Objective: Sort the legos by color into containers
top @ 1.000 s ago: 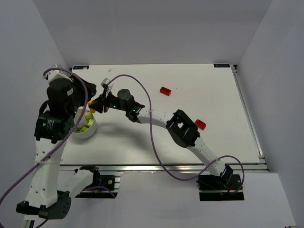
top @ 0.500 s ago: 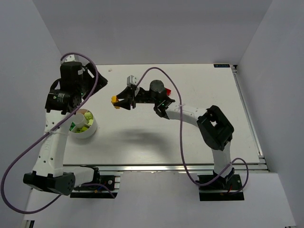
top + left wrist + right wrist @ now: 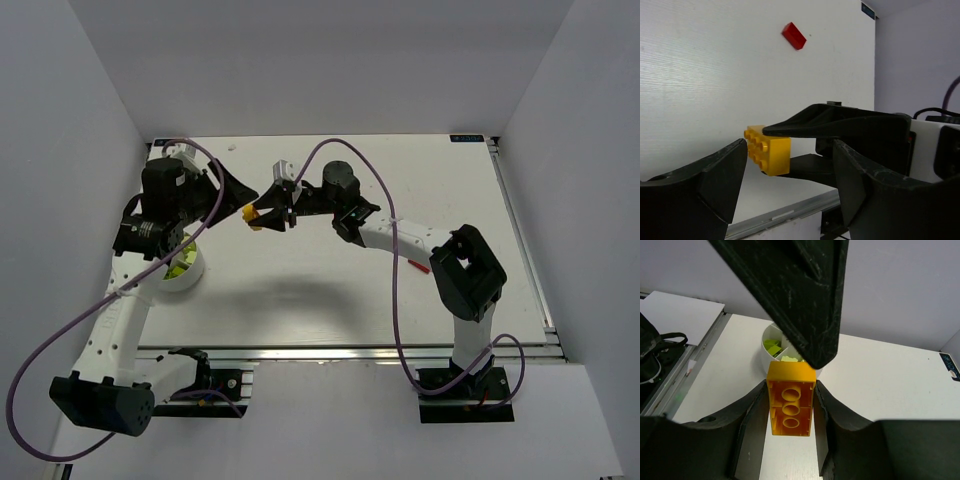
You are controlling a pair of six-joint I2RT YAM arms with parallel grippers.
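While lime green bricks (image 3: pixel 772 345) already lie in compartments of the white dish (image 3: pixel 766 359), sorting is judged only part done. The right gripper (image 3: pixel 266 207) is clamped on a yellow brick (image 3: pixel 790 409), held in the air near the dish but not over it. The left gripper (image 3: pixel 790 155) stands wide apart and empty, its jaws flanking that brick without touching it. At least one red brick (image 3: pixel 793 36) lies on the bench (image 3: pixel 300 300), well apart from the dish. Outstanding: the yellow brick and the red, as far as visible.
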